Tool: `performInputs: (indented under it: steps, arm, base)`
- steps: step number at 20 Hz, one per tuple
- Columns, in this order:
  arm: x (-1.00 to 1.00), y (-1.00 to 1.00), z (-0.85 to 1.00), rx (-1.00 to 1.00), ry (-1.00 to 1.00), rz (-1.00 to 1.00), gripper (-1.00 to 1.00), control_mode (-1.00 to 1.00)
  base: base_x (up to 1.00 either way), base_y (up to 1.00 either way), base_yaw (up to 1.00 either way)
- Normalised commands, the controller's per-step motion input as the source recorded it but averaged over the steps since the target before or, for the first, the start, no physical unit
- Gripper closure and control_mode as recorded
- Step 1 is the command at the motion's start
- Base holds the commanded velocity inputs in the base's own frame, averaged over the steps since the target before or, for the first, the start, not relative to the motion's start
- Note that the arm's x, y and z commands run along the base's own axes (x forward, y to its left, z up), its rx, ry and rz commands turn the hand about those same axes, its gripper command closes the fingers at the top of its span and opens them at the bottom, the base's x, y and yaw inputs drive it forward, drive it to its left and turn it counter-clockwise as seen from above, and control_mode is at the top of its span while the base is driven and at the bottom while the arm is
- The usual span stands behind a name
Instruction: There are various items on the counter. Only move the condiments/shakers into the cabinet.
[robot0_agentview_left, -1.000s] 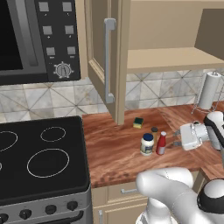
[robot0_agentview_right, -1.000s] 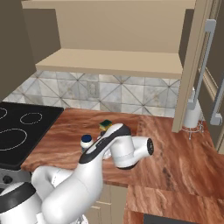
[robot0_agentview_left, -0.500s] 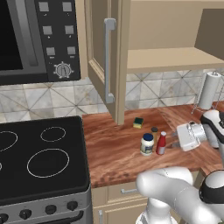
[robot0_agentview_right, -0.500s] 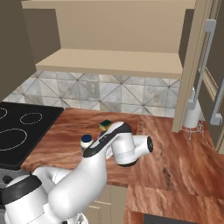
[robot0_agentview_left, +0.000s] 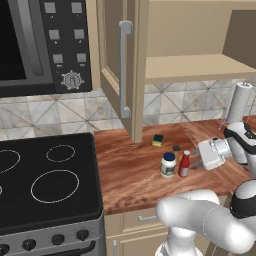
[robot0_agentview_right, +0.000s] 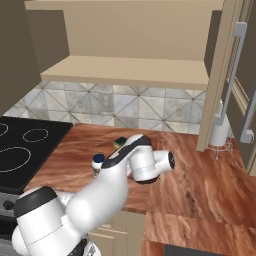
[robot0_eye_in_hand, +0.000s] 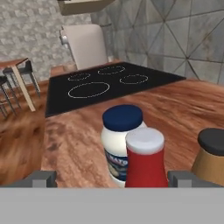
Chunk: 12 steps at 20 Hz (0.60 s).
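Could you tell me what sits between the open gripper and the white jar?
The red bottle stands between the gripper and the jar, directly in front of the jar in the hand view.

Everything is being lit pretty evenly and brightly, no glare. Soft shadows are being cast under the cabinet (robot0_agentview_left: 190, 67) shelf, and the counter (robot0_eye_in_hand: 78, 144) is being rendered slightly blurry up close.

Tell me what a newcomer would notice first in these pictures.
First, the red squeeze bottle right in front of the open hand, with the white jar just behind it and the tan shaker beside it. Then the cabinet above the counter, door swung open, shelf bare. A green-and-yellow sponge sits nearer the wall.
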Motion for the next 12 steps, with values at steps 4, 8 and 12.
performInputs:
  steps: [4,8,12]
  arm:
    - [0.25,0.00,-0.04,0.00,0.05,0.01,-1.00,-1.00]
    - [0.27,0.01,-0.09,0.00,0.08,0.01,-1.00,-1.00]
    - [0.21,0.01,-0.12,0.00,0.08,0.02,-1.00,-1.00]
  base:
    - [0.00,0.00,0.00]
    - [0.00,0.00,0.00]
    - [0.00,0.00,0.00]
